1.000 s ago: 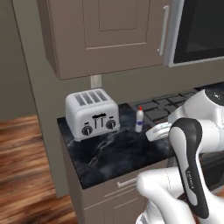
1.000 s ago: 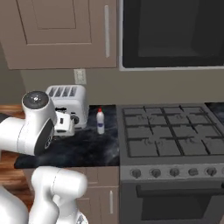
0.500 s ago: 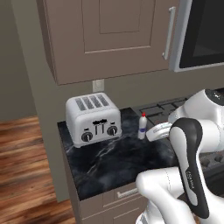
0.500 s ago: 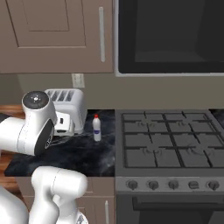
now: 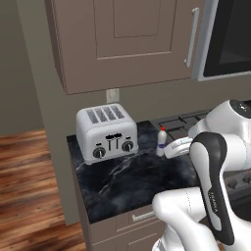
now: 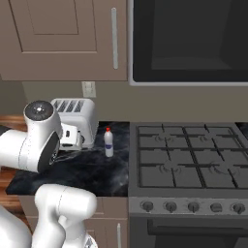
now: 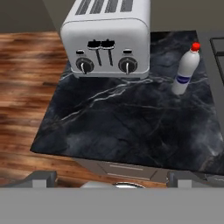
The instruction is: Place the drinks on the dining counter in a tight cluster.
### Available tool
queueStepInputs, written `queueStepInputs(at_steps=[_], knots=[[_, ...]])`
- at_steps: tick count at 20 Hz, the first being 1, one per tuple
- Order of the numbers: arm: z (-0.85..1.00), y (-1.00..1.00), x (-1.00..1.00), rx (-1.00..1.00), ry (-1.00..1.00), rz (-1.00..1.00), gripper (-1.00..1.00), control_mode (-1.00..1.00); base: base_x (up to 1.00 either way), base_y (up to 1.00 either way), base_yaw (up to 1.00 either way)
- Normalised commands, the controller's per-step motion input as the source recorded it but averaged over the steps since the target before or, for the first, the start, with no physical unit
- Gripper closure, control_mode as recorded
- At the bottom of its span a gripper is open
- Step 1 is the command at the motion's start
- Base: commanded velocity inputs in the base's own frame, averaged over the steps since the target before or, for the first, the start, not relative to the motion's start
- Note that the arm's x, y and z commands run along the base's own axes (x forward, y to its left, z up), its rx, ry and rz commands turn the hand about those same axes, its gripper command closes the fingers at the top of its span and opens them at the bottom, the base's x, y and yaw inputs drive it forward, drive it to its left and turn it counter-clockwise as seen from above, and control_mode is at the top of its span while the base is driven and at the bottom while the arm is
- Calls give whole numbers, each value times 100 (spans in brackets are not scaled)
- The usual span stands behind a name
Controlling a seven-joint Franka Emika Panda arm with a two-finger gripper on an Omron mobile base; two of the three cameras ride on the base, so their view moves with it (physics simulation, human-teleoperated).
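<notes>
Progress: early, by my reading; the white bottle [image 5: 161, 142] stands on the narrow worktop [image 5: 127, 181], not on the dining counter; nothing is held; no other drink can be seen, so how they stand I cannot say.
Left to do: reach the bottle, grip it, carry it to the dining counter, set it close beside the other drinks; this is a judgement from the task, not something seen.
Toaster: silver toaster [image 7: 106, 39] at the back left of the worktop, knobs and levers facing the robot; not part of the task.
Bottle, place: right of the toaster and apart from it, near the worktop's right edge, just beside the stove [image 6: 189, 155]; in the right base view [image 6: 109, 143] it stands free, nothing touching it.
Bottle, axis: long axis vertical; upright on its base, red cap pointing up; the slight lean in the hand view [image 7: 186, 70] looks like camera tilt rather than a real lean.
Gripper: gripper [image 7: 111, 180] hovers in front of the worktop's near edge, well short of the bottle and to its left; fingers spread wide, nothing between them.
</notes>
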Motion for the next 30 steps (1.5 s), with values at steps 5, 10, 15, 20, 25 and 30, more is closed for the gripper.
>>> queueStepInputs(at_steps=[5,10,15,20,25,30], knots=[[0,0,0,0,0,0,-100,-100,0,0,0],[0,-2,-13,-3,-20,9,-100,-100,0,0,0],[0,-4,-18,0,-23,24,-100,-100,0,0,0],[0,-5,-19,0,-19,20,-100,-100,0,0,0],[-4,-19,-15,4,-2,17,-100,-100,0,0,0],[-15,-15,-21,5,-9,13,-100,-100,0,0,0]])
